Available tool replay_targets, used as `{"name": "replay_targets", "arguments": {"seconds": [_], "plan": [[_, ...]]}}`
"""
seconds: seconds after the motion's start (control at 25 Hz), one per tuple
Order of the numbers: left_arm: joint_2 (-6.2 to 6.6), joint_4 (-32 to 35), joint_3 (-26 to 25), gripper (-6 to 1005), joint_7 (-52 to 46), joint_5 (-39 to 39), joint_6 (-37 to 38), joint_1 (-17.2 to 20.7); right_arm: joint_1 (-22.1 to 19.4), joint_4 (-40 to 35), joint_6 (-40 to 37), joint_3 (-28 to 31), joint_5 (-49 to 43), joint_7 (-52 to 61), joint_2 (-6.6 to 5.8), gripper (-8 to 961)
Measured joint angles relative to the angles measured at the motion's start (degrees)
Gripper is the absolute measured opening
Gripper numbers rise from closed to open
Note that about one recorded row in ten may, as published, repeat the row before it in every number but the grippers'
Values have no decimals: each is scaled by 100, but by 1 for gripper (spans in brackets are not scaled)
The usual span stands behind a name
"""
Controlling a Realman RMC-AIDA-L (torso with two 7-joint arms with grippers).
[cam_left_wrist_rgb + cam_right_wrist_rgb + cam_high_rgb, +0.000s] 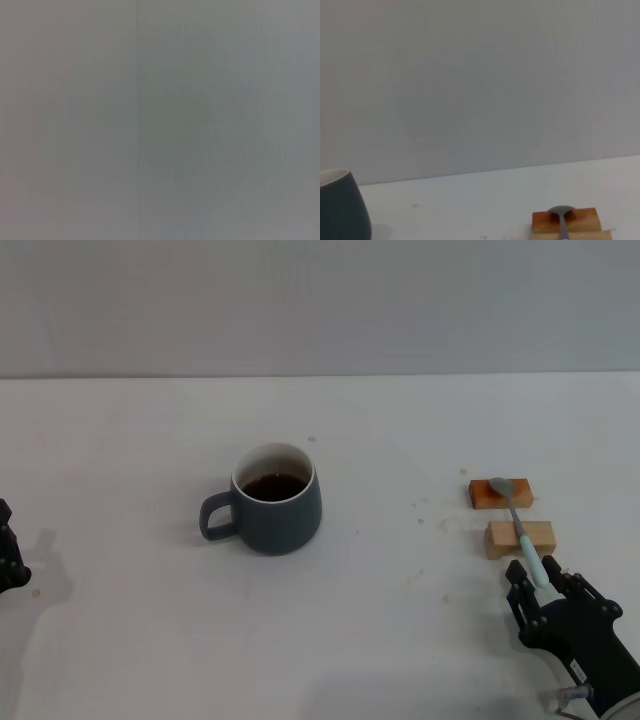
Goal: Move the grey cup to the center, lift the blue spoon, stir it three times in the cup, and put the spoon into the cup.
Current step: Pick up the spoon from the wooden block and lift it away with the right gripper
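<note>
The grey cup point(275, 510) stands upright near the middle of the white table, with its handle toward my left and dark liquid inside; its side also shows in the right wrist view point(340, 207). The blue spoon point(520, 525) lies across two small wooden blocks at the right, with its metal bowl on the far block point(561, 212). My right gripper point(545, 580) is open just in front of the blocks, one finger on each side of the tip of the spoon's pale handle. My left gripper point(8, 555) sits at the table's left edge, far from the cup.
An orange-brown block point(485, 495) and a pale wooden block point(505, 540) hold the spoon off the table. A plain grey wall stands behind the table. The left wrist view shows only a flat grey surface.
</note>
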Motion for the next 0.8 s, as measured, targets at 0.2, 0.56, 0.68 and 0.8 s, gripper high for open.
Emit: {"name": "replay_targets", "arguments": {"seconds": [0.2, 0.56, 0.68, 0.8], "plan": [[0, 0, 0, -2, 0, 0, -8, 0, -45, 17, -10, 37, 0, 0, 8, 356], [8, 10, 0, -2, 0, 0, -29, 0, -46, 24, -22, 47, 67, -26, 19, 235], [9, 17, 0, -2, 0, 0, -36, 0, -63, 53, -39, 57, 70, -44, 20, 156], [9, 20, 0, -2, 0, 0, -36, 0, -86, 122, -87, 43, 70, -61, 9, 156]]}}
